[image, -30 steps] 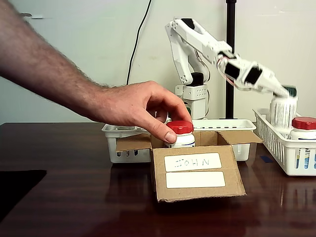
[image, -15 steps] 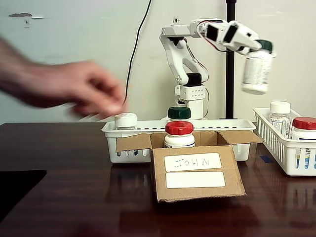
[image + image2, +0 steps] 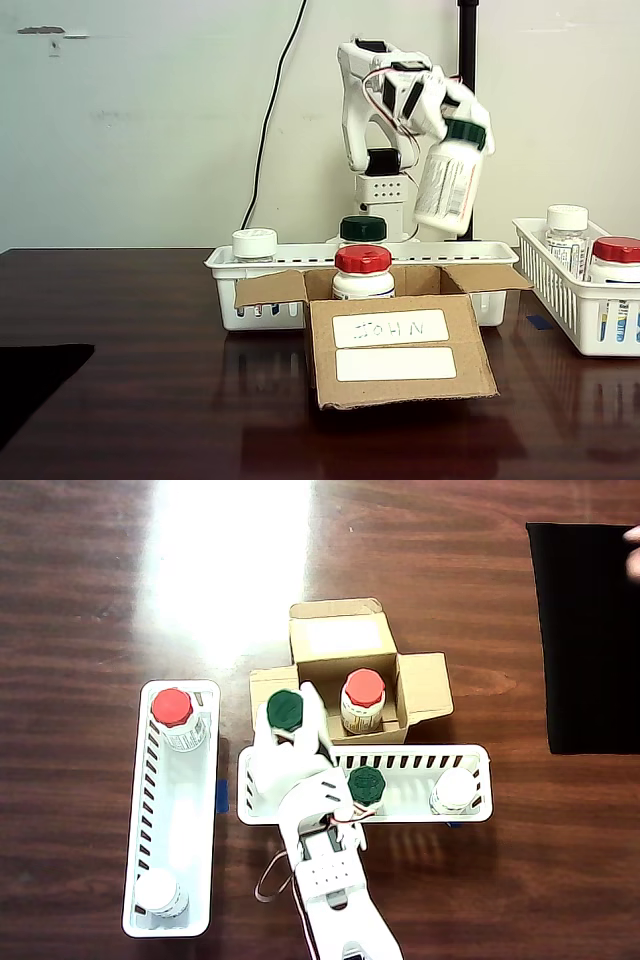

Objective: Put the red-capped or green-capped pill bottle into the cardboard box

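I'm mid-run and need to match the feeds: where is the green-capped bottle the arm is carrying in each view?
Fixed view: the carried green-capped bottle hangs tilted, right of centre, above the long white basket, held in the pincer.
Overhead view: its green cap sits centre-left, beside the cardboard box.
Shared landmark: the red-capped bottle inside the box.

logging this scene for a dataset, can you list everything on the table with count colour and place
cardboard box: one, brown, centre, flaps open
red-capped bottle: two, one inside the box, one in the side basket
green-capped bottle: two, one held tilted in the air above the box, one in the rear basket
side basket: one, white, holds a red-capped and a white-capped bottle
rear basket: one, white, behind the box, holds a green-capped and a white-capped bottle
black mat: one, table edge
gripper: white, shut on the green-capped bottle
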### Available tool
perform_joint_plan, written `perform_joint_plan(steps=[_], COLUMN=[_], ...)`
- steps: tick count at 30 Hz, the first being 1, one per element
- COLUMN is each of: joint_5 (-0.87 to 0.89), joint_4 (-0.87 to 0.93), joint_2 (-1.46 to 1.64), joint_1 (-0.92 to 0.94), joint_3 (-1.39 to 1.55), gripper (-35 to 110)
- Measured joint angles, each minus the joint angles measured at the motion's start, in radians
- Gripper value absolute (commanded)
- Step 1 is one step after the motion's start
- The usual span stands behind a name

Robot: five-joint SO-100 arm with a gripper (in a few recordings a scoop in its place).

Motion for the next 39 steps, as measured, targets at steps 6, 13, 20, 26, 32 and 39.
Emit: perform_joint_plan(steps=[6, 13, 20, 26, 32, 39], joint_5=[0.006, 0.008, 0.048, 0.091, 0.097, 0.086], joint_4=[-0.117, -0.198, -0.212, -0.215, -0.181, 0.037], joint_2=[-0.17, -0.345, -0.394, -0.408, -0.311, -0.094], joint_1=[0.049, 0.087, 0.101, 0.133, 0.124, 0.127], joint_3=[-0.028, -0.061, -0.064, -0.066, -0.064, -0.066], gripper=[-1, 1, 48, 88, 99, 99])
